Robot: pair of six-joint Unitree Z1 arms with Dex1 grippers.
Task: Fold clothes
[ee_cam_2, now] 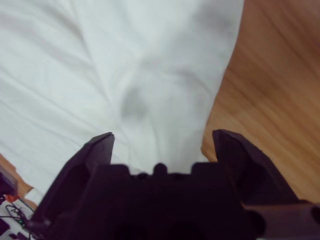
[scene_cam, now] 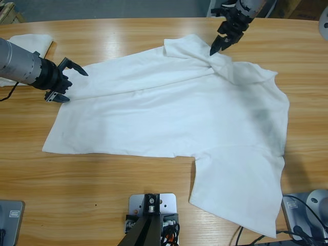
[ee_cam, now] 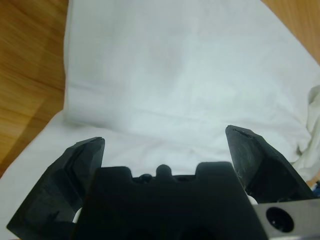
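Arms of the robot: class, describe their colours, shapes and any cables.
The side arm and the top arm are silver-grey tubes with black wrists. The left gripper and the right gripper each carry two black, wedge-shaped fingers on a blocky black body. A thin black cable hangs by the side arm.

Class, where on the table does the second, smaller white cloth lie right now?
In the high view the small cloth lies at the table's far left edge, beyond the arm there and apart from the T-shirt.

Bright, even light; soft shadows; both wrist views blurred.
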